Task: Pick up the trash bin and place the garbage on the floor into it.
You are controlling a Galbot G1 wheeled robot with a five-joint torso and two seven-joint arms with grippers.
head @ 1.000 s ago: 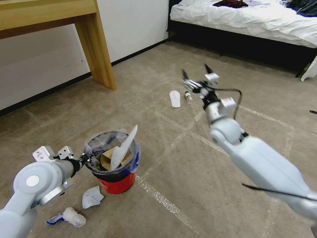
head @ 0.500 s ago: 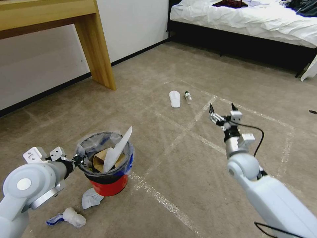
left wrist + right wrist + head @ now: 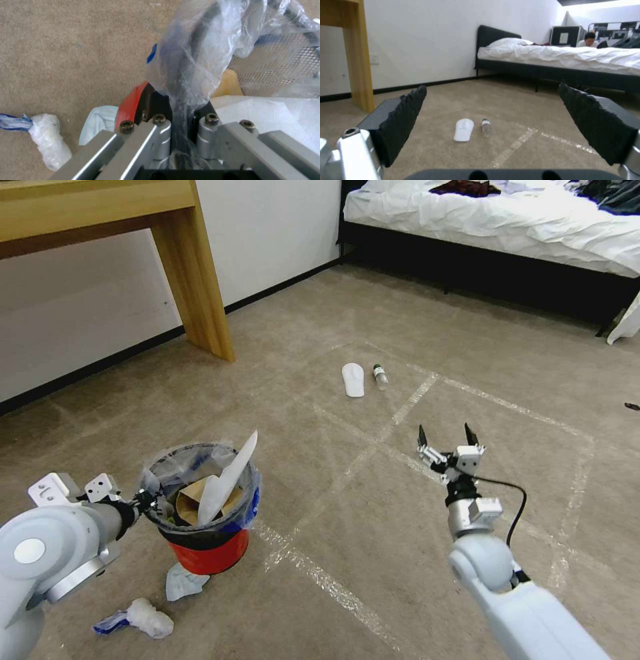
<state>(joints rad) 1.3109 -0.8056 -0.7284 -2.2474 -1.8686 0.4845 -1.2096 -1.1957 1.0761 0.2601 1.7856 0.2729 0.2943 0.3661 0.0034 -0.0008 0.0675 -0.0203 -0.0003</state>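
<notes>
Over bare floor [image 3: 373,313], right pincer [image 3: 448,437] agape, left pincer [image 3: 143,499] apparently clamping trash bin [image 3: 213,550] rim

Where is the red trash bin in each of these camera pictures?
Head view: lower left, trash bin rim pinched by the left gripper.
Left wrist view: centre, close up, bagged rim between the fingers, red wall beside.
Right wrist view: faces elsewhere, toward the slipper and bottle.
Shared landmark: crumpled white wad beside the bin, head and left wrist views.
</notes>
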